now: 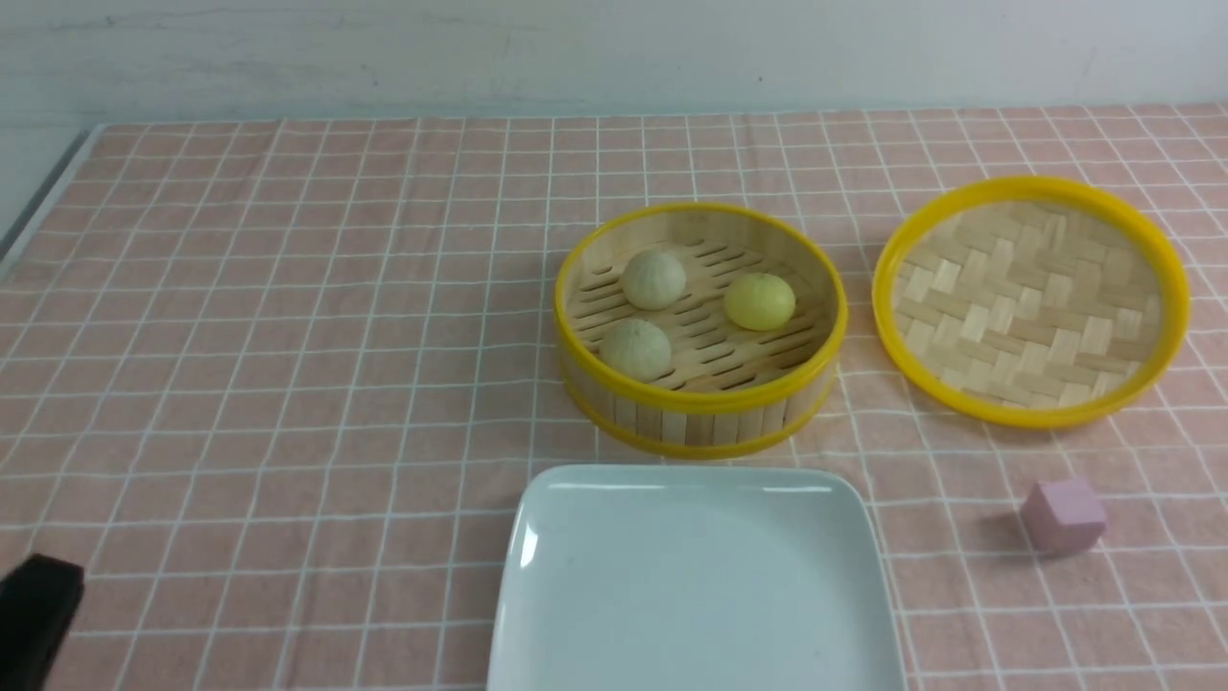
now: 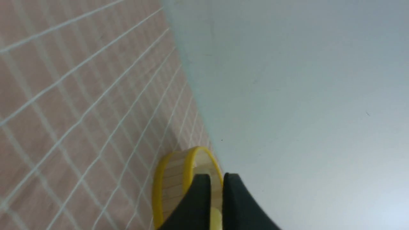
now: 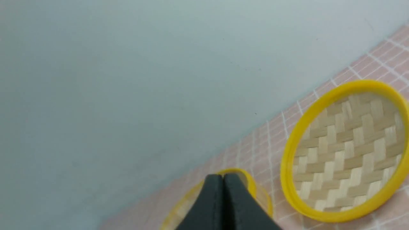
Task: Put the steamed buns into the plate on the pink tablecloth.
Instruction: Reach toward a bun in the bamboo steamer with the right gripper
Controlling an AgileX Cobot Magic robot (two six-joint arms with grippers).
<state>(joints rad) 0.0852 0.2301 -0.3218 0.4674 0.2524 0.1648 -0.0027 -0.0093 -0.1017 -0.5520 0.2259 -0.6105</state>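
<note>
Three steamed buns lie in the round bamboo steamer basket (image 1: 700, 408) at the table's middle: a beige bun (image 1: 653, 279) at the back, a beige bun (image 1: 635, 348) at the front left and a yellow bun (image 1: 759, 300) on the right. The white plate (image 1: 696, 576) lies empty on the pink tablecloth (image 1: 288, 336), just in front of the basket. My left gripper (image 2: 216, 179) is empty, its jaws nearly together, far left of the plate; a black part of it (image 1: 36, 614) shows in the front view. My right gripper (image 3: 222, 179) is shut and empty, and out of the front view.
The yellow-rimmed woven lid (image 1: 1031, 299) lies flat to the right of the basket and also shows in the right wrist view (image 3: 345, 166). A small pink cube (image 1: 1062, 516) sits right of the plate. A pale wall stands behind the table.
</note>
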